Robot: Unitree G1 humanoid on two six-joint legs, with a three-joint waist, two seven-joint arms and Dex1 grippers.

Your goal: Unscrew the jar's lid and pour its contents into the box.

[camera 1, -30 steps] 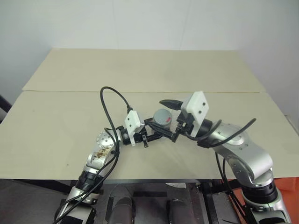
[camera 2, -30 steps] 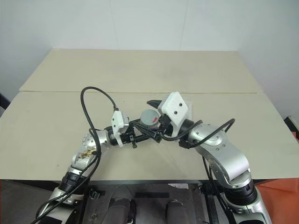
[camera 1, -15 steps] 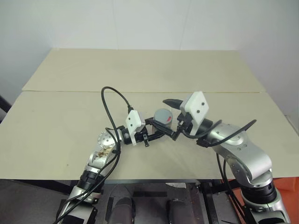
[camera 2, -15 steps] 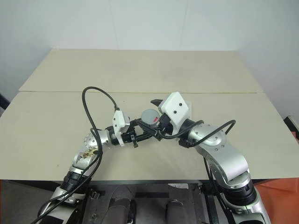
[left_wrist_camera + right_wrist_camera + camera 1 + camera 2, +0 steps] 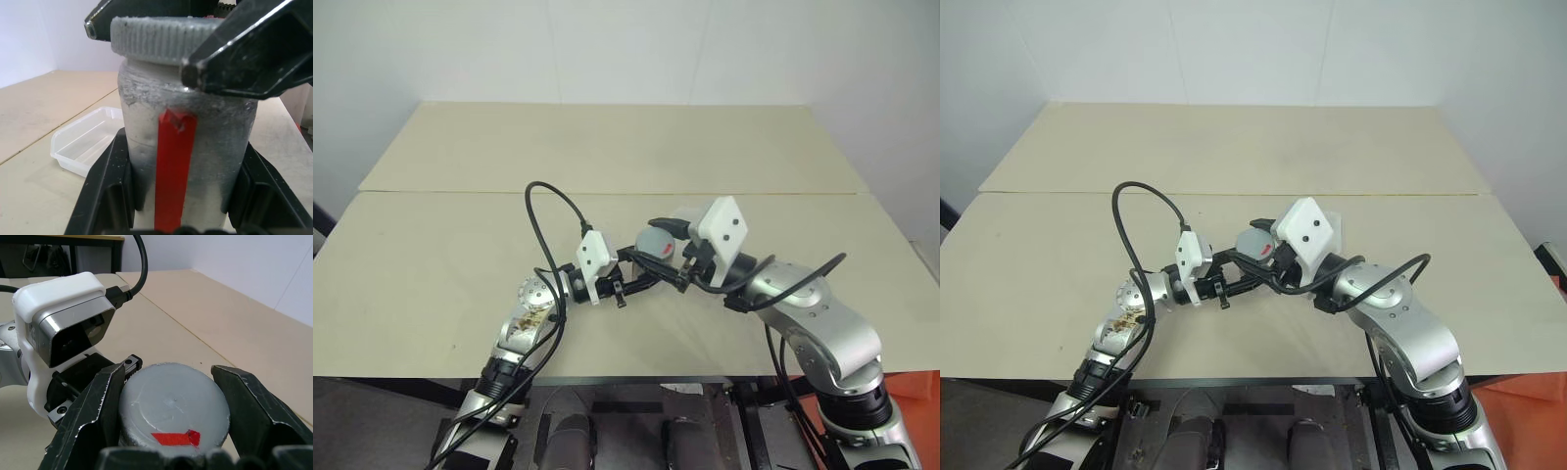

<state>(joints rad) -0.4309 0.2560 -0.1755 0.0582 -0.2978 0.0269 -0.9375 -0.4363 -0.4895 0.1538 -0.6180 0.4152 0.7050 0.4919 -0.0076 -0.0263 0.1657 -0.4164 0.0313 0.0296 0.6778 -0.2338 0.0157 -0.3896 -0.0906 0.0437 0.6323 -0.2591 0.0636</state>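
Silvery-grey cylindrical jar [image 5: 186, 142] sits pinched in my left gripper [image 5: 181, 200]; my right gripper [image 5: 171, 404] clamps its ribbed grey lid [image 5: 174, 404], clear plastic box [image 5: 88, 142] at two o'clock.

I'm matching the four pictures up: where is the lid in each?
Left eye: lid, centre, between the hands.
Right eye, centre.
Left wrist, top, capping the jar.
Right wrist, bottom centre, between the fingers.
Shared landmark: the red strip.

Both arms bent inward, left gripper [image 5: 651, 274] and right gripper [image 5: 168, 404] fingers partly open, tips meeting mid-front.
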